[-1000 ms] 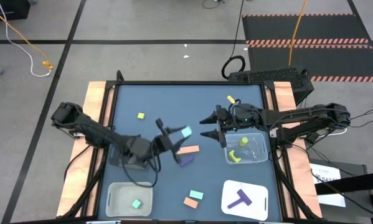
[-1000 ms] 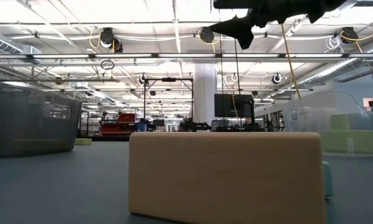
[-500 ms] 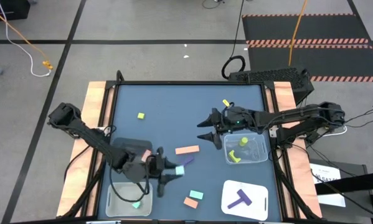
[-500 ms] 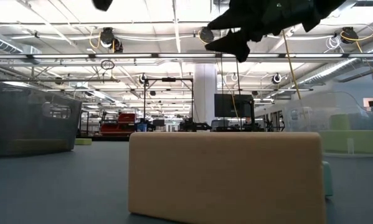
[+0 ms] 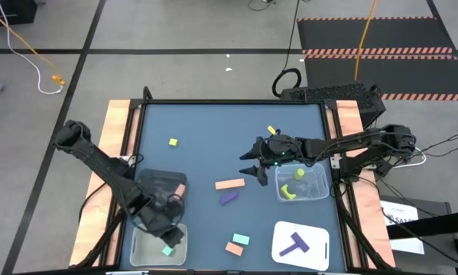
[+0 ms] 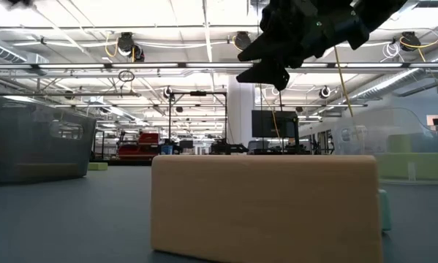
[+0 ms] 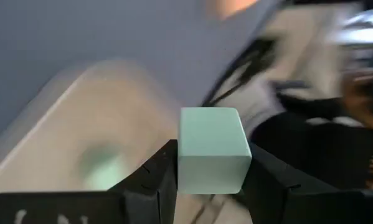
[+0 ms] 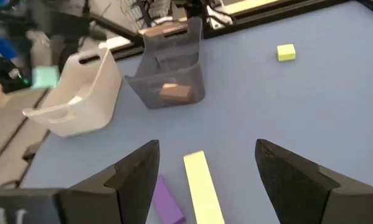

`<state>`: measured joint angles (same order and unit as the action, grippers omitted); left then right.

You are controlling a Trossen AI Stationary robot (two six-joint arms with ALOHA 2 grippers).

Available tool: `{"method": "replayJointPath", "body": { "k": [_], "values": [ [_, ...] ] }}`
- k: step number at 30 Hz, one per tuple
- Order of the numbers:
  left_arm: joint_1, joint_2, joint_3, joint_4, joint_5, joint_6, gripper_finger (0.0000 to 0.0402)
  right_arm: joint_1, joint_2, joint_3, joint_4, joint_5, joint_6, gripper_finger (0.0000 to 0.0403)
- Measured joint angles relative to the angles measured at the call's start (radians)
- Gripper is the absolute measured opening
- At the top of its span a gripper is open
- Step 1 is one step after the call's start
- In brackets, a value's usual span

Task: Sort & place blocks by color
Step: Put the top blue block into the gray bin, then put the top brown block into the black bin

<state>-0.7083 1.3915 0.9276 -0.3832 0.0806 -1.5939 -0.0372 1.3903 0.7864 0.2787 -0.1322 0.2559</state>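
High view showed the left claw [image 5: 170, 231] had swung back from mid-table, where it was a second before, to hang over the white bin [image 5: 141, 248] at the near left corner. It had carried the mint cube [image 7: 212, 149] along; the left wrist view had that cube pinched between the two fingers [image 7: 150, 180], with a second mint block [image 5: 167, 250] lying in the bin just beneath. The left arm ran folded from its shoulder at the table's left edge down to the bin, beside the grey bin [image 5: 164, 182].

The right claw [image 5: 251, 164] had come down a little and hung above the table, fingers spread with nothing between them. Just below it lay an orange bar [image 8: 203, 186] and a purple block [image 8: 167, 200]. The right arm stretched in from the right edge, passing over the clear tray [image 5: 318, 189].

The orange bar [image 5: 230, 184] lay just beside the right claw, toward the near side, and a yellow cube [image 5: 173, 142] lay well apart from both claws, on the far left of the table
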Motion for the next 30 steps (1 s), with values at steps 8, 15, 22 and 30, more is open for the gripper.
{"method": "replayJointPath", "body": {
  "k": [8,15,22,30],
  "values": [
    [-0.072,0.001,-0.001,-0.267,0.062,-0.328,0.0138,0.001,0.000,0.000,-0.012,0.000,-0.086,0.0254],
    [-0.071,0.001,-0.001,-0.280,0.080,-0.354,0.0160,0.001,0.000,0.000,-0.011,0.000,-0.092,0.0254],
    [-0.071,0.001,-0.001,-0.279,0.081,-0.329,0.0214,0.001,0.000,0.000,-0.007,0.000,-0.046,0.0254],
    [-0.071,0.000,-0.001,-0.228,0.097,-0.215,0.0236,0.003,0.000,0.000,-0.015,0.010,-0.085,0.0254]
  ]
}}
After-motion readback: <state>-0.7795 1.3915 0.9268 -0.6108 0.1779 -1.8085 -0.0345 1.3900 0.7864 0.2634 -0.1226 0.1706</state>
